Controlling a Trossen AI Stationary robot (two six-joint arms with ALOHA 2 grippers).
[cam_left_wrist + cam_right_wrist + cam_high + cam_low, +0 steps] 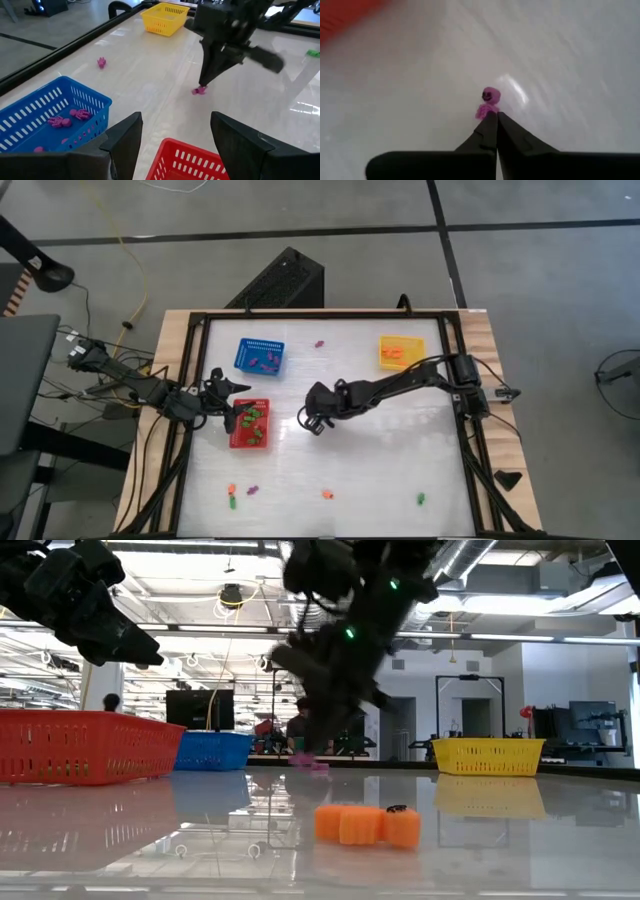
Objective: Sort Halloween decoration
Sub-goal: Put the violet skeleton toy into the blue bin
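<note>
1. Nearest the low camera sits an orange trinket [367, 824] on the glossy table [380, 460], not yet sorted; from above I also see a green one [421, 499] and a purple one [252, 490] along that same near edge

2. My right gripper [312, 421] is down at mid-table, fingers pinched together at a purple trinket [488, 103]. Its own wrist view shows the tips [492, 125] meeting at the figure's lower end, so I judge it caught by a limb, though I can't be certain it is truly held and not just touched

3. I read the colour rule from the baskets: the blue basket [259, 356] holds purple pieces, the red basket [249, 423] green ones, the yellow basket [399, 352] orange ones. This piece should therefore go to the blue one

4. My left gripper [222, 385] hangs between the blue and red baskets, fingers [126, 141] spread wide and holding nothing, waiting clear of the right arm's path

5. One more purple trinket [320, 343] lies near the far rail, between the blue and yellow baskets
</note>
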